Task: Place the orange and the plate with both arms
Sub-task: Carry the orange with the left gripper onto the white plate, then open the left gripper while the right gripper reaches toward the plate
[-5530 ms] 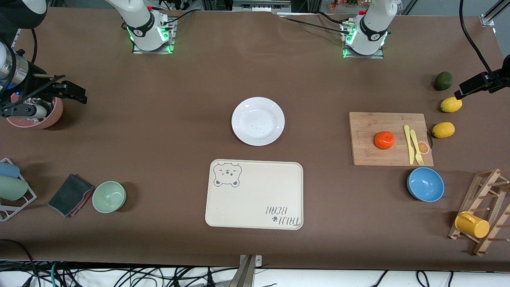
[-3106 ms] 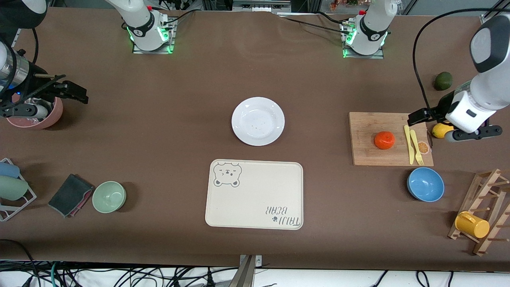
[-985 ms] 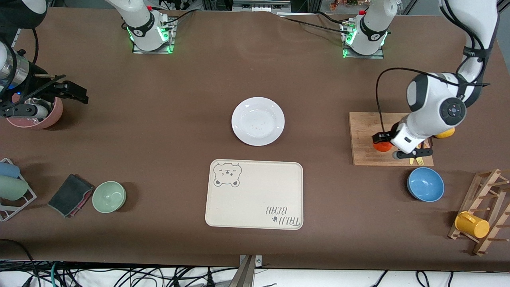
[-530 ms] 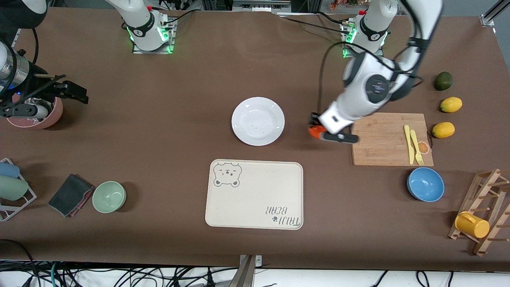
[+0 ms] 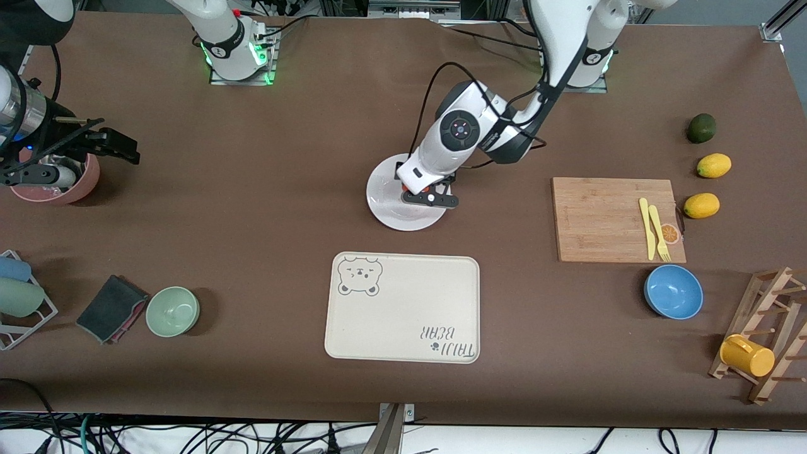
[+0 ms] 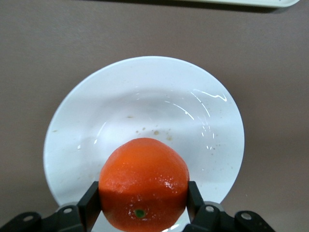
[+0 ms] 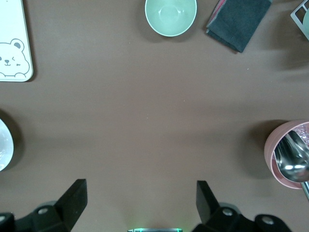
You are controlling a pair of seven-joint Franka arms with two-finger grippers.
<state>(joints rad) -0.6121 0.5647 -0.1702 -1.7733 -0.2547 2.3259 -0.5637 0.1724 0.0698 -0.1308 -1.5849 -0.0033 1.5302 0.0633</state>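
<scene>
Gripped just over a second ago, carried off the table between cutting board and plate and now over the plate: the orange [image 6: 144, 182], pinched between the two fingers [image 6: 91, 205] of the left gripper [image 5: 423, 192]. Hangs above the middle of the white plate [image 5: 386, 211], held clear of its glossy well in the left wrist view, stem dimple turned toward the camera. Plate flat on the brown table [image 5: 252, 208], farther from the front camera than the cream bear-print tray [image 5: 403, 309]. Toward the left arm's end: wooden cutting board [image 5: 599, 217], still holding a cut citrus slice, with yellow knife and fork [image 5: 654, 228] lying on it; blue bowl [image 5: 673, 291] nearer the camera; two lemons [image 5: 701, 205] and a dark green fruit [image 5: 701, 128] beside the board. Right gripper [image 7: 140, 200] waits with fingers spread wide, over the table beside the pink cup [image 5: 82, 183] at the right arm's end. Green bowl [image 5: 173, 311] and dark folded cloth [image 5: 112, 308] nearer the camera there.
</scene>
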